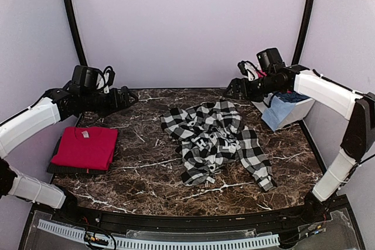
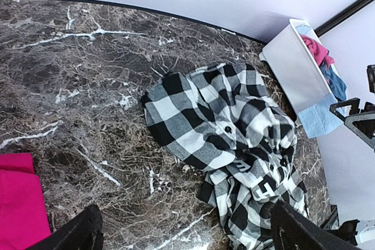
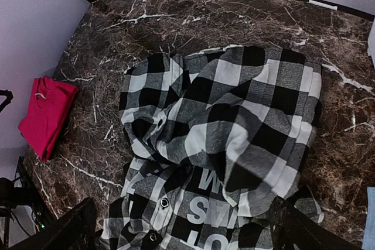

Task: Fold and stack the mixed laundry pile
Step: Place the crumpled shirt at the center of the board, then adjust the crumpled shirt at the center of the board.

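Note:
The black-and-white checked garment (image 1: 217, 139) with white lettering lies crumpled in the middle of the marble table. A folded red tee (image 1: 85, 147) rests at the left on a dark folded piece (image 1: 76, 169). My left gripper (image 1: 130, 96) hovers open at the back left, well above the table, with nothing between its fingers. My right gripper (image 1: 231, 92) hangs open above the garment's far edge. In the left wrist view the checked garment (image 2: 222, 127) lies ahead of the left gripper (image 2: 184, 235). In the right wrist view the checked garment (image 3: 228, 133) spreads below the right gripper (image 3: 184, 232).
A white tub (image 1: 287, 109) stands at the back right with light blue cloth (image 1: 275, 115) hanging over its side. In the left wrist view pink cloth (image 2: 316, 51) and blue pieces show inside the tub (image 2: 293, 62). The red tee (image 3: 47, 115) sits near the left wall.

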Robot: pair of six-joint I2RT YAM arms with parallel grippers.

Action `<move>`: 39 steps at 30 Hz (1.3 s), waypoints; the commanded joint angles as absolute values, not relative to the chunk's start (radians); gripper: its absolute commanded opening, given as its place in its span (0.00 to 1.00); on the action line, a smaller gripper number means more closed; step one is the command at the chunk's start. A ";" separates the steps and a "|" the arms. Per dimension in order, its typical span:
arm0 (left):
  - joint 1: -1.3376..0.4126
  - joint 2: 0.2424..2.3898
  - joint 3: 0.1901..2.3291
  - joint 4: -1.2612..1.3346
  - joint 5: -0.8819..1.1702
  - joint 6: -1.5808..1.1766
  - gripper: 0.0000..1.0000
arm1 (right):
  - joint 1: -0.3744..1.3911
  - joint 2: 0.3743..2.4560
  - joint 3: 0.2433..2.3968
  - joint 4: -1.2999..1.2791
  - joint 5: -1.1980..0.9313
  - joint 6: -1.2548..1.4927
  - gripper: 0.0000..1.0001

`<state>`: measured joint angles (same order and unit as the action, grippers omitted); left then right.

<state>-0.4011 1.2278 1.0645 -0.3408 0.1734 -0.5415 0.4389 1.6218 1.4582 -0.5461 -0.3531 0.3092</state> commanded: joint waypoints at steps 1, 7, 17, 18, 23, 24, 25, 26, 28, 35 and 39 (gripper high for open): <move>-0.400 1.267 1.047 -0.302 0.263 -0.499 0.99 | 0.451 1.518 1.457 -0.535 -0.305 0.228 0.98; -0.429 1.315 1.012 -0.270 0.309 -0.500 0.99 | 0.611 1.572 1.363 -0.564 -0.307 0.199 0.93; -0.563 1.609 1.136 -0.231 0.289 -0.476 0.93 | 0.741 1.595 1.151 -0.468 -0.358 0.294 0.91; -0.563 1.635 1.156 -0.223 0.293 -0.475 0.92 | 0.753 1.588 1.126 -0.445 -0.363 0.310 0.91; -0.563 1.859 1.338 -0.224 0.297 -0.476 0.89 | 0.825 1.593 1.058 -0.389 -0.368 0.385 0.92; -0.563 1.902 1.379 -0.226 0.293 -0.477 0.88 | 0.841 1.600 1.060 -0.391 -0.357 0.391 0.92; -0.563 1.925 1.396 -0.233 0.284 -0.481 0.88 | 0.861 1.606 1.063 -0.390 -0.349 0.399 0.92; -0.563 1.963 1.431 -0.237 0.278 -0.484 0.88 | 0.876 1.609 1.066 -0.390 -0.342 0.410 0.93; -0.563 2.009 1.473 -0.250 0.267 -0.490 0.87 | 0.911 1.615 1.077 -0.384 -0.332 0.441 0.95; -0.563 2.099 1.541 -0.281 0.228 -0.519 0.85 | 1.030 1.631 1.165 -0.463 -0.242 0.496 0.96; -0.563 2.149 1.572 -0.280 0.220 -0.530 0.84 | 1.056 1.703 1.190 -0.518 -0.172 0.527 0.94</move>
